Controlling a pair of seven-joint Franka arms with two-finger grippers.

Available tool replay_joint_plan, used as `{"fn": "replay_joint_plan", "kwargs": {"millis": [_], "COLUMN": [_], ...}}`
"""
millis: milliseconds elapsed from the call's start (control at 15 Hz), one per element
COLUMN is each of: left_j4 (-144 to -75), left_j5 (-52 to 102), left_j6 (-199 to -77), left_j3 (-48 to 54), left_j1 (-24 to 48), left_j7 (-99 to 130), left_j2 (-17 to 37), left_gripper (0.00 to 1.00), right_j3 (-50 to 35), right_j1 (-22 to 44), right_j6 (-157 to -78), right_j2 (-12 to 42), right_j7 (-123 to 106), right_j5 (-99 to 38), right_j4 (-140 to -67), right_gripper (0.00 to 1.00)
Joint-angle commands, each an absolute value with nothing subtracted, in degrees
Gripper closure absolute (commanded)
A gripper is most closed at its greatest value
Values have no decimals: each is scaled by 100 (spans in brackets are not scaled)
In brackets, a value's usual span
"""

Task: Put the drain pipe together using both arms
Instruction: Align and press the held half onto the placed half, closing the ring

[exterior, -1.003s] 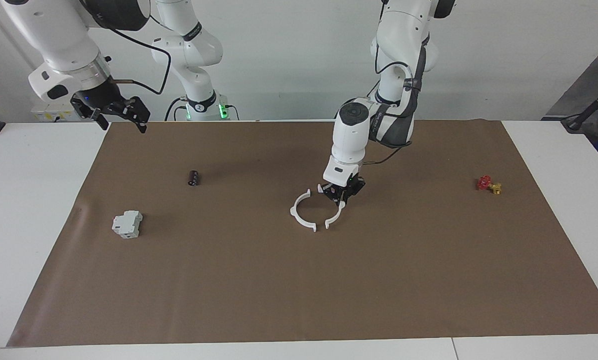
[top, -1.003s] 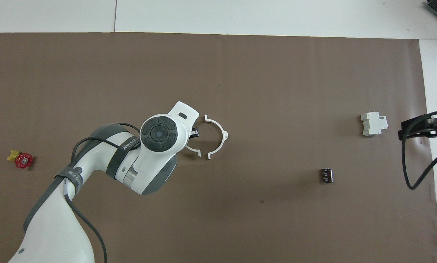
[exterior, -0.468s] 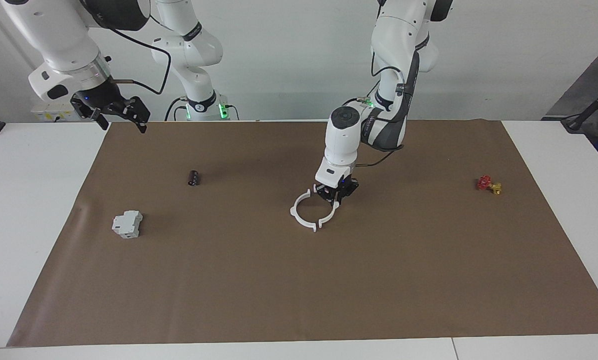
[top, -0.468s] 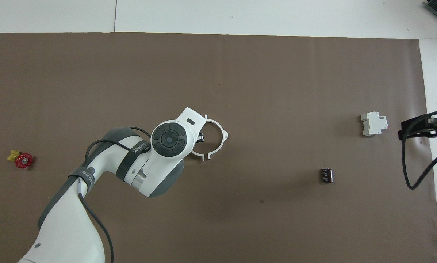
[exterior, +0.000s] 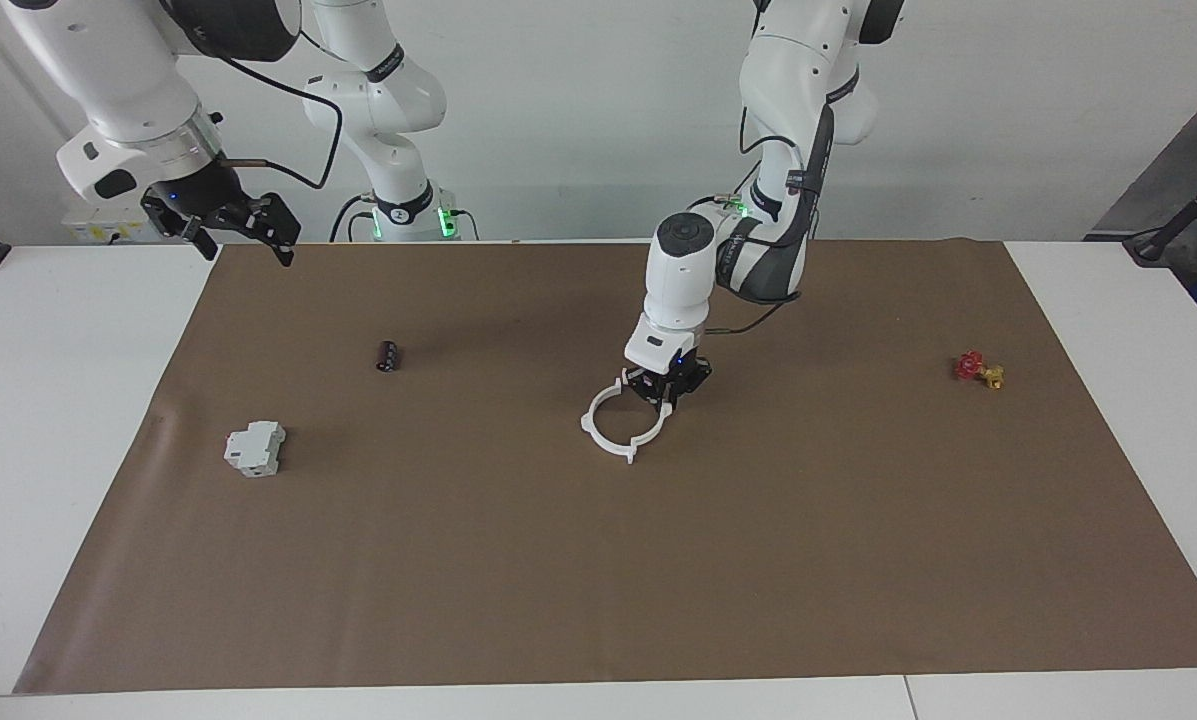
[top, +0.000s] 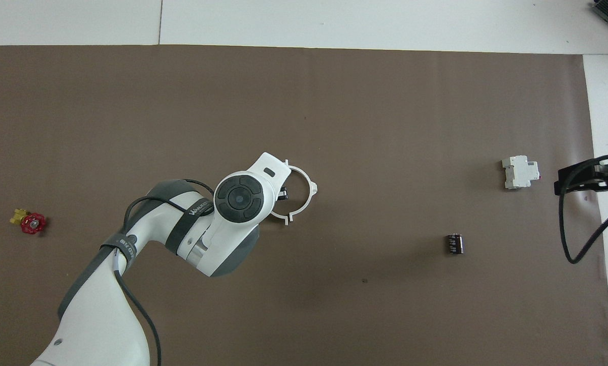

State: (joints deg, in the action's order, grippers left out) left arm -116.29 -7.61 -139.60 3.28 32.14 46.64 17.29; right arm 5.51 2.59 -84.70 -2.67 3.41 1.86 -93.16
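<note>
White plastic drain-pipe half-rings (exterior: 620,425) meet mid-mat; I see left gripper (exterior: 666,390) clamped on one only facing, wrist blocks overhead. Right gripper (exterior: 226,225) waits, fingers apart, over the mat's side edge.

Between my left fingertips (exterior: 666,398) sits a thin half-ring (exterior: 658,425) of smooth white plastic, faintly glossy. Under them lies a matt brown paper-like mat (exterior: 598,560), slightly creased. My arm shells (top: 240,195) look like glossy white plastic with dark, dull bands. My fingers themselves look matt black.
</note>
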Motion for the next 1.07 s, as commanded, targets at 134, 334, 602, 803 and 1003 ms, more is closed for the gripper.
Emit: {"fn": "replay_joint_plan", "kwargs": {"millis": [134,334,602,803,1003], "left_j4": [-11689,-11698,-11690,-11689,-11689], "left_j5": [-861,-861,-861,-853,-853], "left_j6": [-14133,-14159,-14168,-14194,-14203], "left_j3": [246,246,246,246,246], "left_j1": [3296,3296,3305,3296,3296], "left_j7": [4658,4667,4693,4720,4737], "left_j2": [1802,1802,1811,1811,1811], "left_gripper": [100,100,100,100,100], "right_j3": [492,492,492,492,492], "right_j1": [193,193,193,193,193], "right_j6": [-8508,-8508,-8508,-8508,-8508], "right_j2": [-396,-396,-396,-396,-396], "right_j7": [378,369,378,369,378], "right_j5": [149,149,149,149,149], "right_j4": [-9431,-9439,-9431,-9431,-9431], "right_gripper": [0,0,0,0,0]}}
